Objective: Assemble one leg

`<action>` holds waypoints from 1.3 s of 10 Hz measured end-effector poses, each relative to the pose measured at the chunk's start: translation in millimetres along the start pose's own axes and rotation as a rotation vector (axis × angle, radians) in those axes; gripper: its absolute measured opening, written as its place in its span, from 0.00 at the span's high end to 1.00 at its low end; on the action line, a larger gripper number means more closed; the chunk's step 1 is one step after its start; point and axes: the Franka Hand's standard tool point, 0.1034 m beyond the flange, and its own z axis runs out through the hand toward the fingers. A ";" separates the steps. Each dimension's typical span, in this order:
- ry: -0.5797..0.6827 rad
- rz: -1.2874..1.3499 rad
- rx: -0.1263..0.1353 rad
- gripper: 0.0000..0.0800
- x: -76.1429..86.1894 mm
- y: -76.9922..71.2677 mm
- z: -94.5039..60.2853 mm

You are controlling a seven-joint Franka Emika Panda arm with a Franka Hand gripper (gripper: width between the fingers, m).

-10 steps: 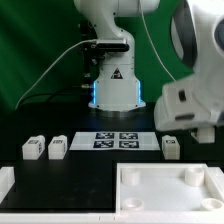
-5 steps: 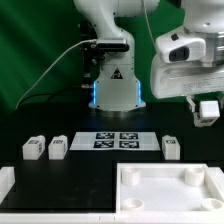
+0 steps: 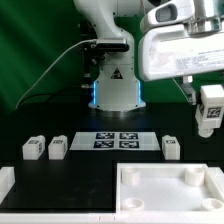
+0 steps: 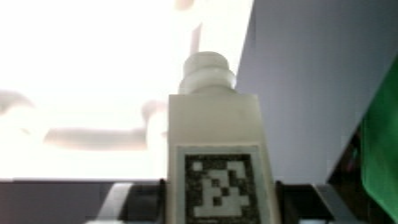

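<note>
Lettering, brand names, numerals: none legible.
Signs: one triangular warning symbol on the robot base, its pictogram too small to make out.
Coded black-and-white square tags: four on the marker board. One shows on each table leg: outer leg and inner leg at the exterior view's left, lone leg at its right. Tags also on the raised leg, one filling the wrist view.

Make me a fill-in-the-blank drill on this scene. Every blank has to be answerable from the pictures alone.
1. The hand is shut on the held leg, which hangs above the ____.
2. On the exterior view's left of the marker board lie ____ loose legs.
3. The marker board carries ____ tags.
4. On the exterior view's right of the marker board lies ____ single leg.

Missing words: table; two; four; one
</note>
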 end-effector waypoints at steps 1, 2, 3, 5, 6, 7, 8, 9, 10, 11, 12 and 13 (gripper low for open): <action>0.135 -0.003 -0.002 0.63 4.3 -4.4 -6.5; 0.224 -0.012 -0.009 0.63 -3.7 -0.8 -3.7; 0.290 -0.011 -0.011 0.63 -4.7 1.2 -2.0; 0.222 -0.030 -0.015 0.63 -22.0 5.9 20.0; 0.254 -0.054 -0.033 0.63 0.7 20.1 19.4; 0.262 -0.050 -0.037 0.63 18.0 27.8 27.9; 0.265 -0.046 -0.030 0.63 32.2 25.8 35.1; 0.269 -0.047 -0.030 0.63 38.9 27.7 44.2; 0.263 -0.039 -0.033 0.63 39.4 34.7 53.2; 0.261 -0.035 -0.033 0.63 36.9 35.7 59.1; 0.267 -0.035 -0.033 0.63 33.3 35.3 65.7; 0.263 -0.033 -0.033 0.63 29.4 36.3 72.0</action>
